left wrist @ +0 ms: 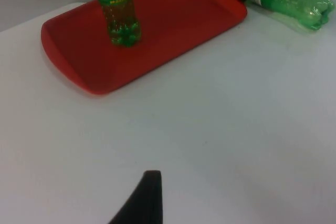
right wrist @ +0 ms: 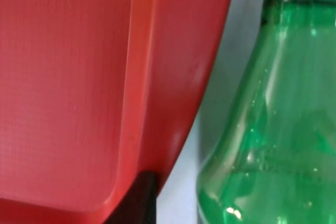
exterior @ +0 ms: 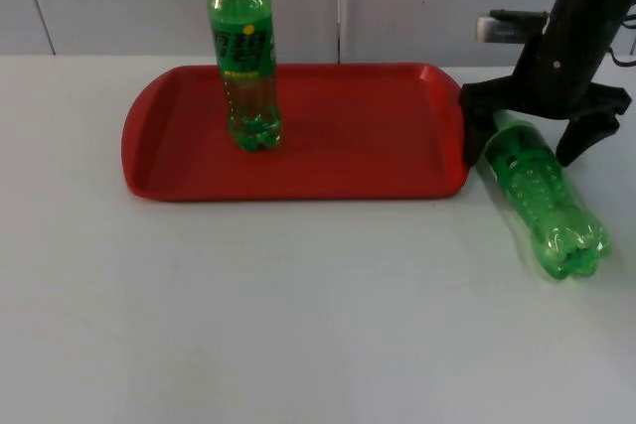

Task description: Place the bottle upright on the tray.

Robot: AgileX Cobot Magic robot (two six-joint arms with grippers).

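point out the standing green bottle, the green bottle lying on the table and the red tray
standing green plastic bottle (exterior: pixel 244 52): top view, on its label.
green plastic bottle lying on the white table (exterior: pixel 542 196): top view, mid-body, beside the tray's right end.
red plastic tray (exterior: pixel 368 131): top view, bare floor of the tray.

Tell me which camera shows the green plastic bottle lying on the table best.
The top view: most of the lying green plastic bottle shows beside the red tray, the right gripper at its neck. The left wrist view shows it small; the right wrist view, its shoulder.
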